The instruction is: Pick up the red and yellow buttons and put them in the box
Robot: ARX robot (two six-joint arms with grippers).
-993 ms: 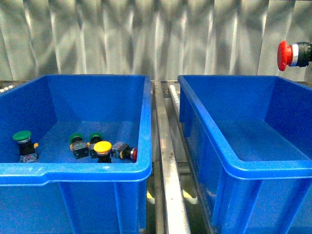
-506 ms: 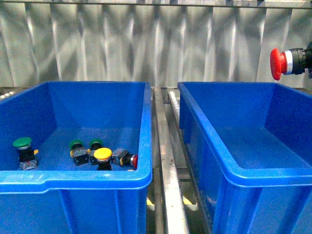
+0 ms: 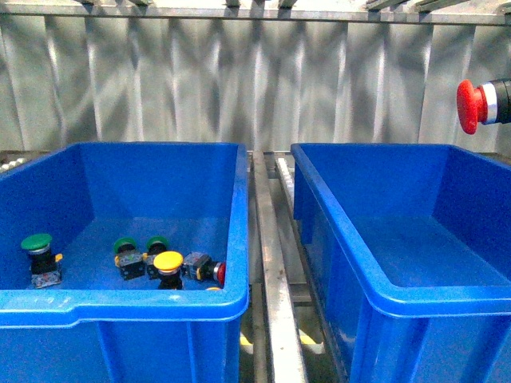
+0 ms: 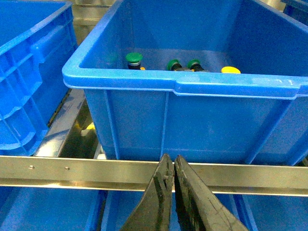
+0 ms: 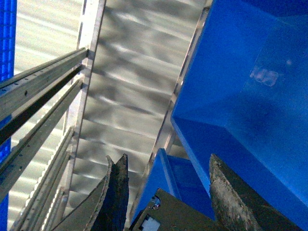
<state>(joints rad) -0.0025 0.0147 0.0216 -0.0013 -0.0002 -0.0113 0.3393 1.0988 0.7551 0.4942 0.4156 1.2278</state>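
High above the far right corner of the box (image 3: 415,289), a red button (image 3: 469,106) hangs with its cap facing left. My right gripper (image 5: 168,158) is shut on its dark body (image 5: 168,214), over the box's blue inside (image 5: 250,96). A yellow button (image 3: 168,261) stands in the left crate (image 3: 120,302), its cap (image 4: 230,70) just showing over that crate's rim (image 4: 183,86). Beside it a second red button (image 3: 217,273) lies on its side. My left gripper (image 4: 173,161) is shut and holds nothing, low in front of the left crate.
Three green buttons (image 3: 37,243) (image 3: 124,245) (image 3: 157,243) stand in the left crate. A metal rail (image 3: 271,263) runs between the two crates, and a steel bar (image 4: 72,171) crosses below the left crate. A corrugated metal wall (image 3: 239,80) stands behind. Another blue crate (image 4: 24,86) sits beside the left one.
The held red button went left and down, then back right toward the frame edge. Both crates now sit lower in the front view. The buttons in the left crate have not moved.
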